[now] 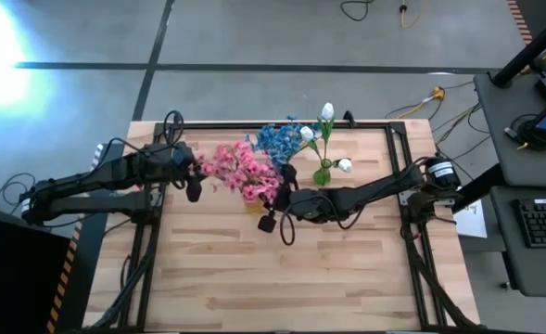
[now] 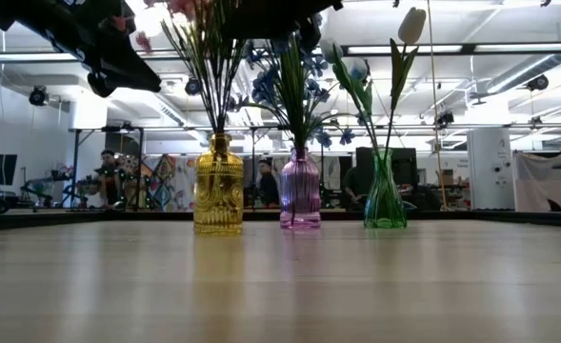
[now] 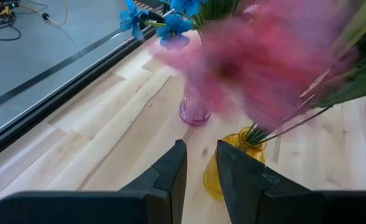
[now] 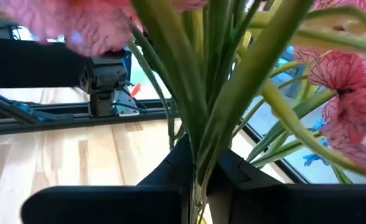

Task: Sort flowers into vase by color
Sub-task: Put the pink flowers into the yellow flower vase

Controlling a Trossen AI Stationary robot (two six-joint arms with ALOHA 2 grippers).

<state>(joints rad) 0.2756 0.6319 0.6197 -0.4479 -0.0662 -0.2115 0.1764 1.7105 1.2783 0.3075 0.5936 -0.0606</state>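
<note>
From above we see the pink-blossomed green-stemmed sprays bunched over the amber glass vase, and in its wrist view our right gripper pinches those light, springy stems low, while the left gripper hangs narrowly parted.

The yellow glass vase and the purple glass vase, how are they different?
The yellow glass vase holds pink blossoms; the purple glass vase holds blue blossoms. The yellow vase looks wider and taller than the purple one. The right gripper is shut on the yellow vase's green stems; nothing grips the purple vase's. Both stand upright.
</note>
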